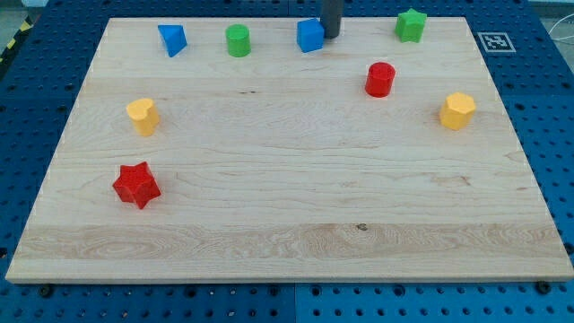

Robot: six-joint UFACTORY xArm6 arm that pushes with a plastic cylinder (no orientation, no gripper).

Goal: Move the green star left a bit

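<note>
The green star [411, 25] sits near the top right of the wooden board [287, 224]. My tip [331, 35] is at the view's top centre, touching or just beside the right side of a blue cube [310, 35]. The tip is well to the left of the green star, with bare board between them.
A blue triangular block [172, 39] and a green cylinder [238, 40] sit along the top left. A red cylinder [380, 79] and a yellow hexagon [457, 110] are at the right. A yellow heart [143, 116] and a red star [136, 185] are at the left.
</note>
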